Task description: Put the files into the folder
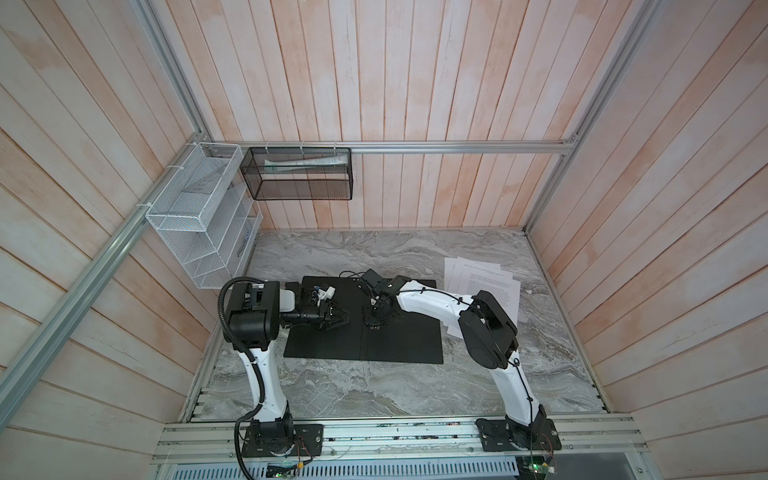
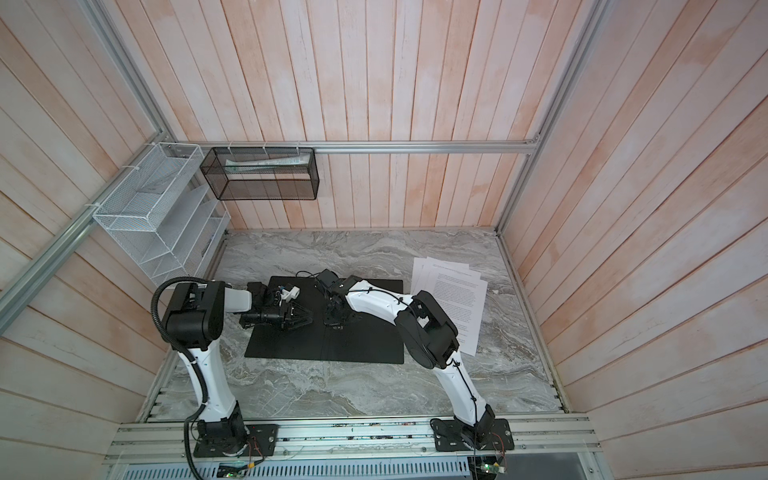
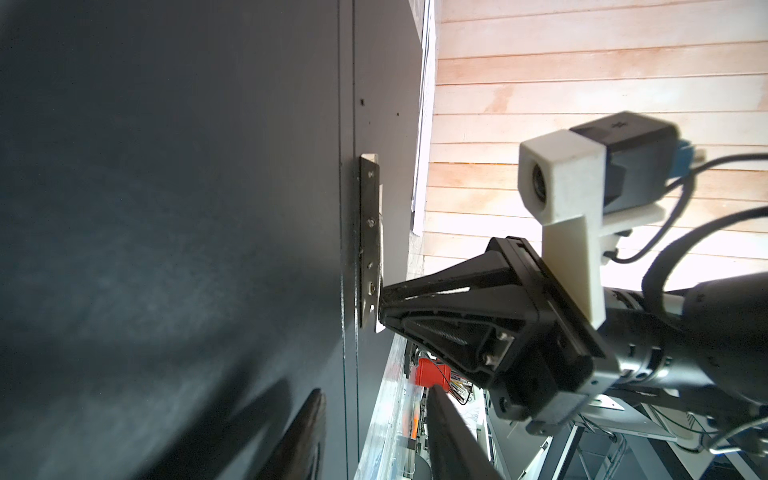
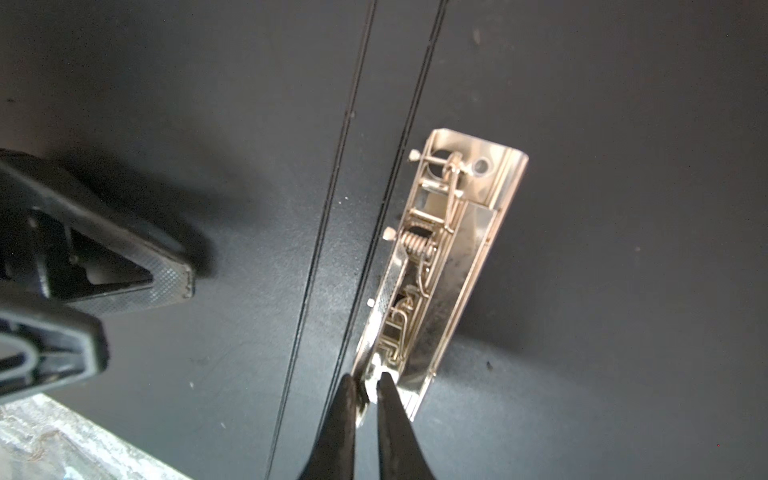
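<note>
1. In both top views the white wire mesh rack and the black mesh basket hang in the upper left of the frame. I leave both alone.

2. Left of centre, the left gripper lies low over the left half of the folder. Its jaws stand apart with nothing between them. I cannot tell whether a finger presses on the cover.

3. The folder lies open at the centre of the marble table, black inside facing up.

4. In the right wrist view the spine clip sits just beside the fold lines. The right gripper has its jaws slightly apart, not yet closed on the small tab at the near end of the clip lever.

5. At centre right the files lie fanned on the table, just beside the folder and partly hidden by the right arm. None is in the folder yet.

Step in hand, as I judge it: opening the clip. The next move calls for lifting the lever without dragging the folder, so I want the left gripper to hold the cover down. The sheets can then be slid in under the clip
</note>
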Motion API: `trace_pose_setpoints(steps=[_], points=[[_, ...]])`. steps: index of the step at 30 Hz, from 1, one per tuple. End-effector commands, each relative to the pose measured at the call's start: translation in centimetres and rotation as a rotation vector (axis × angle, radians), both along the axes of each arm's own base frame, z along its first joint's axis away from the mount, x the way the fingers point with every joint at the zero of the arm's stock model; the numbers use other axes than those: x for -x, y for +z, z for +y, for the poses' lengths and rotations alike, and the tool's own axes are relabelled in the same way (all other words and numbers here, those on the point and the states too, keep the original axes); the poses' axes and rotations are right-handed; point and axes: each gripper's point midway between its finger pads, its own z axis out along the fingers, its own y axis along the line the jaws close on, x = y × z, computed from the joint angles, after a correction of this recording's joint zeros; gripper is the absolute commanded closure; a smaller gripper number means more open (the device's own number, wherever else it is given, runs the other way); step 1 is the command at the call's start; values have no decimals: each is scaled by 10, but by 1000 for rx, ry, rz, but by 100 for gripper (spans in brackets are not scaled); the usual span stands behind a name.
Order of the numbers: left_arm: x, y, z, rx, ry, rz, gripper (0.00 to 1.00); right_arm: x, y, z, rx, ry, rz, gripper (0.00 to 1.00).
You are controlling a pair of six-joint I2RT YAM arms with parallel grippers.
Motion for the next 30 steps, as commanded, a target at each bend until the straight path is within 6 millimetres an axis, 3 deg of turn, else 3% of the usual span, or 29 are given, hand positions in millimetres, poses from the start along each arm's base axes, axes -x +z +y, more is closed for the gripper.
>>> trace_pose_setpoints(steps=[1,9,30], points=[[12,-43,6,-111,2,83,57,4,-4,-9,64,14,10,87],[12,-43,7,-113,2,84,57,4,1,-9,59,21,1,88],[12,-44,7,-114,3,92,57,11,-26,-18,119,38,50,91]])
